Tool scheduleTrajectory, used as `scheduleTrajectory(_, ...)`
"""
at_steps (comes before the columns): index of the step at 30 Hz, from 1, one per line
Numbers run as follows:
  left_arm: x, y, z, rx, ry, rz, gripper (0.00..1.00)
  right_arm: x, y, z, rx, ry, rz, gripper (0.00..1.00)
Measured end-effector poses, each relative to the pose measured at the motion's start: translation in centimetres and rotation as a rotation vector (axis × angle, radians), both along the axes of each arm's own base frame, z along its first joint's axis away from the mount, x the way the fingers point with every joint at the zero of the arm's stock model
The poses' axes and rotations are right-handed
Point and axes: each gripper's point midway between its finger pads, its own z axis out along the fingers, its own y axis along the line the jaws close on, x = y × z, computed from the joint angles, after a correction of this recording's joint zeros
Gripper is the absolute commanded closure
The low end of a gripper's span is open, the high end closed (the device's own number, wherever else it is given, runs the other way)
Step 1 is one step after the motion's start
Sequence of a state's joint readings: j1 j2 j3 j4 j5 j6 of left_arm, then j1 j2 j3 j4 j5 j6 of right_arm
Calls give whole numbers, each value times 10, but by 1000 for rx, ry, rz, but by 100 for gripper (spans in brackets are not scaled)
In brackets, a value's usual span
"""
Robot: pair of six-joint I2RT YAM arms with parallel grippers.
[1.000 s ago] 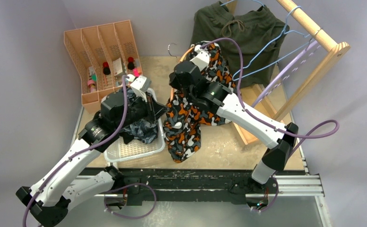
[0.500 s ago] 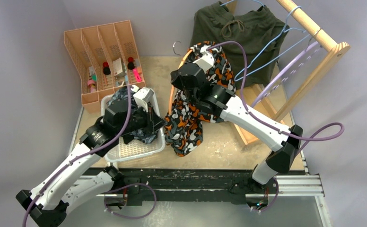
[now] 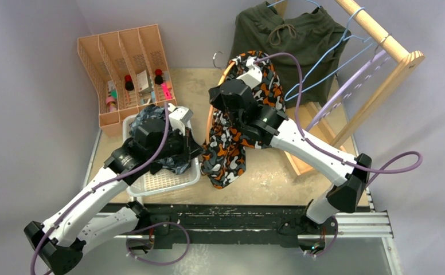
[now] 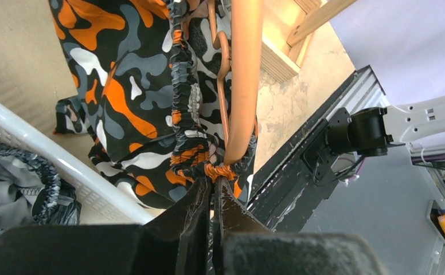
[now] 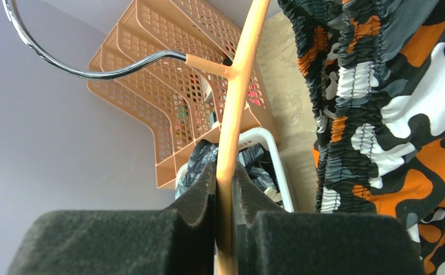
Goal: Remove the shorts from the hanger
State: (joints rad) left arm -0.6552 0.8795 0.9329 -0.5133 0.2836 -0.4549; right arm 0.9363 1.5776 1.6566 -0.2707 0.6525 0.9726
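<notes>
The orange-black-white camouflage shorts (image 3: 227, 154) hang from an orange hanger (image 3: 211, 114) over the table. My right gripper (image 3: 251, 69) is shut on the hanger's arm (image 5: 240, 91), with the shorts (image 5: 392, 114) beside it. My left gripper (image 3: 200, 150) is shut on the shorts' gathered waistband (image 4: 215, 186) at the lower end of the hanger (image 4: 244, 86). The dark blue-grey camouflage shorts (image 3: 150, 121) lie in the white basket (image 3: 163, 182). The olive green shorts (image 3: 300, 40) hang on the rack at the back. I cannot make out the black shorts.
An orange file organizer (image 3: 123, 63) with small items stands at the back left. A wooden rack (image 3: 381, 40) with empty blue and purple hangers (image 3: 346, 80) stands at the right. The hanger's metal hook (image 5: 94, 71) points toward the organizer.
My left gripper has moved down, still closed on the shorts' waistband. My right gripper has held the hanger almost still.
</notes>
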Motion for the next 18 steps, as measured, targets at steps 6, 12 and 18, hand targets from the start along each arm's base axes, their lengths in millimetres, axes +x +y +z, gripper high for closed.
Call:
scheduleTrajectory(6,0,-10,-5,-74,16,-7,100,-6,-10,6,19,-12,-2,100)
scheduleTrajectory(12,-5,-17,-7,-111,44,-38,100,-11,-19,13,29,-27,-12,100)
scheduleTrajectory(18,-15,-9,-21,-72,92,-32,100,-12,-16,16,63,-21,-9,100)
